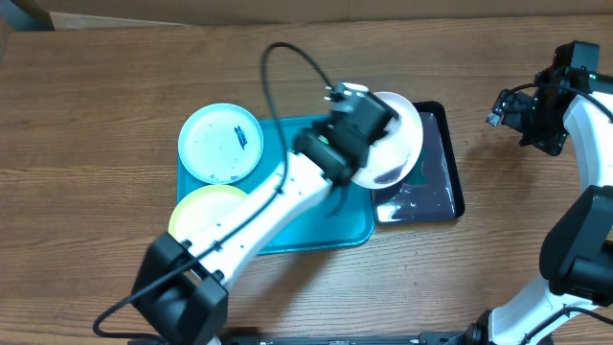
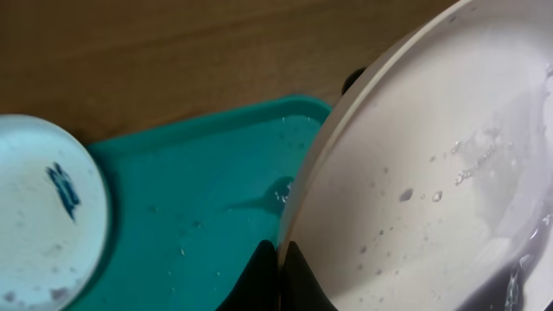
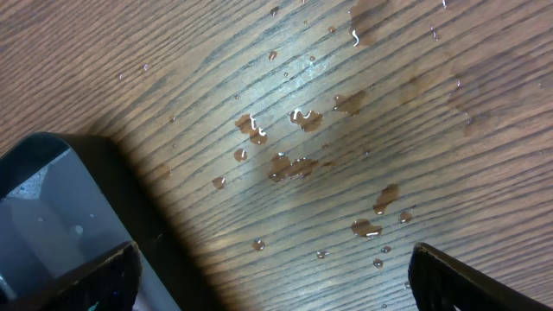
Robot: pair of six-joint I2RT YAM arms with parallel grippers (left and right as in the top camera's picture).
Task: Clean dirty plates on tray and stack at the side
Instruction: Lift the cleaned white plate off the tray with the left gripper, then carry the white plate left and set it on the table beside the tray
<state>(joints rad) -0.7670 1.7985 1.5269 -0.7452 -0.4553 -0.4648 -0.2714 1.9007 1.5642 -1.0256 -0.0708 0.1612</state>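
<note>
White plate [image 2: 415, 190] was clamped at its rim by left hand [image 2: 278, 281], tilted over black tray [image 1: 450, 182] beside turquoise tray [image 1: 345, 225]. Right hand [image 3: 268, 289] spread apart, empty, above wet worktop [image 3: 328, 112].

A wooden table [image 1: 96, 86] with a brown grain is seen. Two trays are laid directly on it: a turquoise tray [image 1: 354, 230] near the middle and a black tray [image 1: 442, 177] just beside it on the right. A pale blue plate [image 1: 220, 143] and a yellow plate [image 1: 206, 209] overhang the turquoise tray's left edge; possibly their rims touch the wood. Water drops [image 3: 292, 166] are scattered on the table near the black tray.
</note>
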